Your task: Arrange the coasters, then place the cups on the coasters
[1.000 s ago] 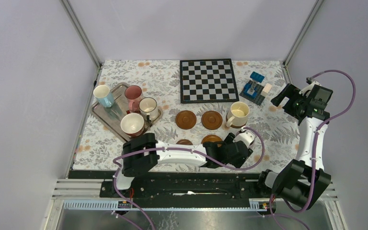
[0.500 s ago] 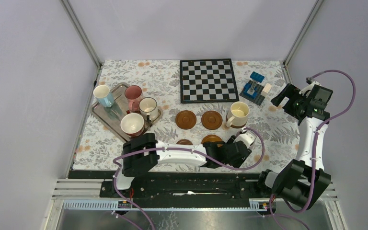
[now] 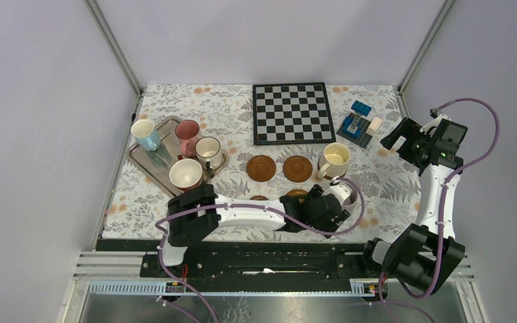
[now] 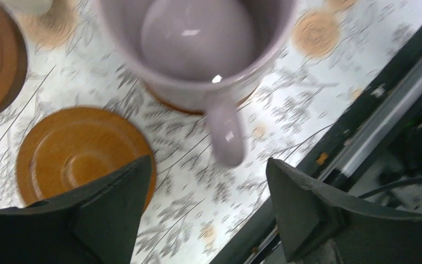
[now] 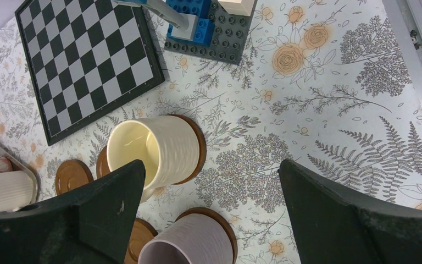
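Your left pincer (image 4: 206, 212) is spread wide and holds nothing. Its dark fingers (image 4: 101, 220) flank an empty gap just short of the lilac ceramic mug (image 4: 198, 44). That mug stands upright on a round brown wooden coaster (image 4: 162, 103), handle pointing back toward the pincer, no contact visible. A bare ringed wooden coaster (image 4: 77, 154) lies just beside it on the floral-print surface (image 4: 286, 104). From above, your left arm (image 3: 242, 215) lies along the near edge, reaching right, and covers most of another near-row coaster (image 3: 259, 198).

Your right pincer (image 5: 211, 165) is fully open, empty, raised over the surface's right side. Left of it is the cream-yellow ribbed mug (image 5: 154, 148), upright on its own brown coaster (image 5: 199, 140), just behind the lilac one. A bare far-row coaster (image 3: 297, 167) sits left of it, a sixth coaster (image 3: 261, 167) left again.

Four mugs stand on the grey metal tray (image 3: 158, 156) at left:
- light blue mug (image 3: 145, 133) at its far-left edge
- pink mug (image 3: 187, 131)
- brown-rimmed white mug (image 3: 208, 149) beside the pink
- cream-lined mug (image 3: 186, 174) at the near edge

Black-and-white chessboard (image 3: 291, 113) and blue block toy (image 3: 358, 124) sit at the far edge.
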